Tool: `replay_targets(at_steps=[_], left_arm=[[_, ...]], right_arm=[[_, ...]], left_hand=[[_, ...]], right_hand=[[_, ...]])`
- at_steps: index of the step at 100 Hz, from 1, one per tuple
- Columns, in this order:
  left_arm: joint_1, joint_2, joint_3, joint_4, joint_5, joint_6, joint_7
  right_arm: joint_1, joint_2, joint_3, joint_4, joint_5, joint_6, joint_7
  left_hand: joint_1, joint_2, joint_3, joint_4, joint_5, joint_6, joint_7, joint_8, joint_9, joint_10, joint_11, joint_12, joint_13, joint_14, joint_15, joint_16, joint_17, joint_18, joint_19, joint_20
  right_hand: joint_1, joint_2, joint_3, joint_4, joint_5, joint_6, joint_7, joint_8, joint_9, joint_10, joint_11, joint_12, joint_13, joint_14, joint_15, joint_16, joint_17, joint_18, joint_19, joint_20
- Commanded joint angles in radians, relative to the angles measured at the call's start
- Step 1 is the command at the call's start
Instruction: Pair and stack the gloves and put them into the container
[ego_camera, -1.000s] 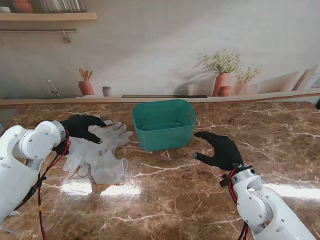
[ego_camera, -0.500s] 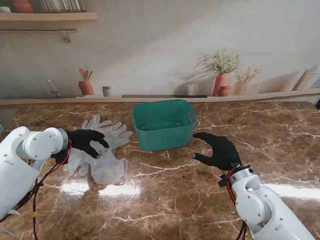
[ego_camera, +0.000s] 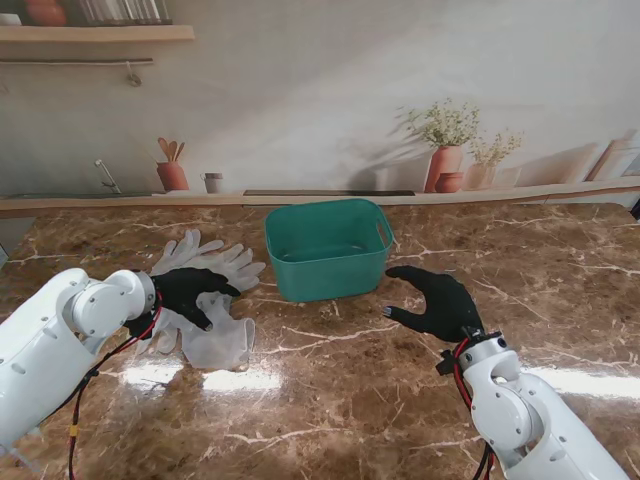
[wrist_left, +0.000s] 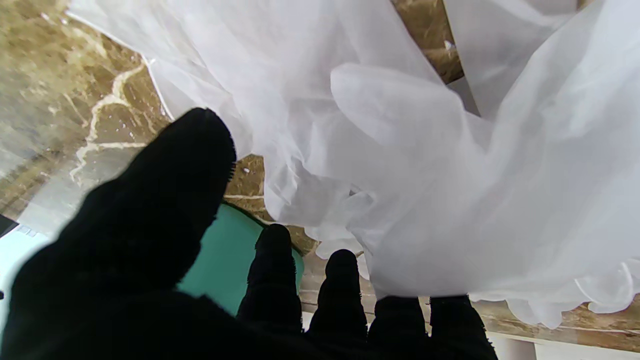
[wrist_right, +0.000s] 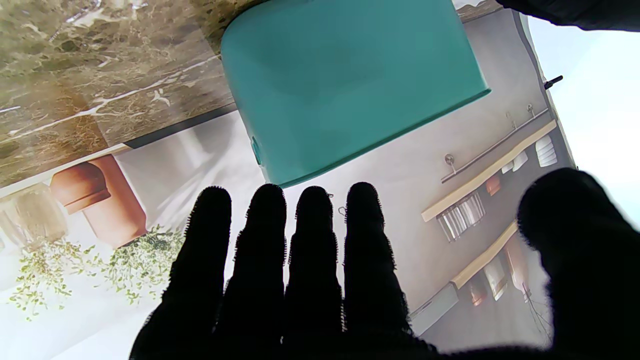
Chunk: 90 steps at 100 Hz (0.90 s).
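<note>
Spreading under both my arms is the brown marble table (ego_camera: 340, 400), veined in white, with a painted kitchen backdrop beyond its far edge. Next in size is the teal container (ego_camera: 328, 248), which stands upright and open-topped, ahead of my right hand and off to its left, and well to the right of my left hand; I can see nothing inside it (its floor looks bare from the stand's view).

The pile of translucent white gloves (ego_camera: 215, 300) lies flat on the marble, directly under and around my left hand. Their fingers fan out farther from me, toward the container's left side without touching it, while one cuff end reaches nearer to me, past my fingertips. How many gloves are in the heap I cannot tell, since the thin layers overlap.

My left hand (ego_camera: 190, 293) hangs palm down over the pile with fingers spread and slightly curled; from the wrist view the thumb (wrist_left: 165, 180) stands apart from the other fingers and nothing is pinched between them, though two fingertips meet the film's edge.

My right hand (ego_camera: 437, 301) hovers just beside the container's near right corner, flat, fingers (wrist_right: 315, 240) straight and side by side, thumb wide, holding nothing.
</note>
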Motion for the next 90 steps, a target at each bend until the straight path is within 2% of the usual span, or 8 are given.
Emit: replay_targets(at_steps=[1,12,25,29,33,41,66,90], left_arm=[[-0.005,-0.01,0.021,0.009,0.033,0.0,-0.002],[-0.019,-0.012,0.044,0.02,0.066,0.004,0.024],[-0.034,-0.01,0.072,0.022,0.115,0.009,0.024],[-0.034,-0.01,0.076,0.023,0.126,0.011,0.033],[-0.032,-0.011,0.078,0.02,0.125,0.021,0.033],[-0.02,-0.015,0.071,0.013,0.133,0.039,0.056],[0.072,-0.027,-0.024,-0.063,0.118,0.049,0.105],[0.248,-0.05,-0.17,-0.25,0.063,0.087,0.18]], right_arm=[[-0.009,-0.003,0.0,0.004,0.007,-0.001,0.016],[-0.011,-0.004,0.002,0.004,0.008,-0.002,0.015],[-0.013,-0.004,0.004,0.003,0.007,0.0,0.014],[-0.014,-0.004,0.004,0.002,0.007,0.0,0.014],[-0.015,-0.004,0.005,0.002,0.006,0.0,0.014],[-0.016,-0.003,0.005,0.001,0.007,0.0,0.019],[-0.023,0.001,-0.004,-0.018,0.006,0.004,0.042],[-0.034,0.002,-0.045,-0.056,0.008,0.046,0.064]], left_hand=[[-0.044,-0.044,0.032,-0.023,0.012,0.011,0.039,0.009,-0.023,-0.021,0.002,-0.004,-0.04,-0.023,-0.016,0.019,-0.012,0.004,-0.01,0.022],[-0.054,-0.038,0.043,-0.025,0.103,0.044,0.228,0.121,-0.022,-0.016,0.008,0.0,-0.039,-0.025,-0.02,0.018,-0.009,-0.004,-0.015,0.029],[-0.013,0.034,0.048,-0.023,0.224,-0.01,0.517,0.327,-0.017,-0.033,0.021,0.007,-0.039,-0.028,-0.015,0.027,-0.015,0.001,0.01,0.073],[0.105,0.054,-0.055,-0.076,0.269,-0.059,0.591,0.36,-0.012,-0.036,0.039,0.019,-0.039,-0.032,-0.011,0.05,-0.021,0.004,0.025,0.122],[0.206,0.103,-0.145,-0.058,0.317,-0.096,0.683,0.349,-0.005,-0.042,0.059,0.031,-0.037,-0.04,-0.009,0.06,-0.021,0.002,0.027,0.145],[0.247,0.126,-0.113,-0.056,0.398,-0.111,0.783,0.365,0.029,-0.042,0.097,0.053,-0.024,-0.042,0.013,0.072,-0.027,0.008,0.049,0.182],[0.22,0.16,-0.085,-0.059,0.384,-0.097,0.772,0.463,0.074,-0.039,0.106,0.06,-0.018,-0.046,0.041,0.068,-0.029,0.009,0.049,0.212],[0.214,0.155,-0.072,-0.053,0.378,-0.094,0.754,0.512,0.193,-0.019,0.118,0.063,0.051,-0.013,0.074,0.071,-0.031,0.031,0.033,0.201]], right_hand=[[0.01,0.006,0.014,0.032,0.016,-0.022,0.006,0.005,0.012,-0.005,0.002,0.014,-0.021,-0.005,0.005,0.012,-0.007,0.0,0.017,-0.003],[0.01,0.006,0.02,0.031,0.036,-0.036,0.016,0.009,0.015,-0.004,0.003,0.015,-0.021,-0.003,0.006,0.013,-0.006,0.003,0.019,-0.001],[0.017,0.006,0.028,0.03,0.049,-0.046,0.025,0.014,0.017,-0.004,0.004,0.018,-0.019,-0.002,0.008,0.015,-0.005,0.005,0.021,0.001],[0.019,0.006,0.03,0.029,0.05,-0.046,0.027,0.015,0.019,-0.004,0.005,0.018,-0.019,-0.002,0.008,0.015,-0.004,0.005,0.022,0.002],[0.02,0.006,0.033,0.029,0.052,-0.046,0.029,0.016,0.02,-0.004,0.006,0.019,-0.018,-0.001,0.009,0.016,-0.003,0.005,0.023,0.002],[0.023,0.006,0.038,0.028,0.057,-0.047,0.033,0.017,0.024,-0.003,0.007,0.021,-0.015,0.0,0.01,0.017,-0.001,0.006,0.025,0.004],[0.031,0.014,0.054,0.026,0.067,-0.046,0.042,0.022,0.033,0.0,0.01,0.025,-0.005,0.003,0.014,0.021,-0.001,0.003,0.027,0.005],[0.032,-0.024,0.091,0.018,0.085,-0.025,0.065,0.032,0.099,0.003,0.054,0.065,0.059,0.024,0.06,0.058,0.02,0.014,0.062,0.021]])
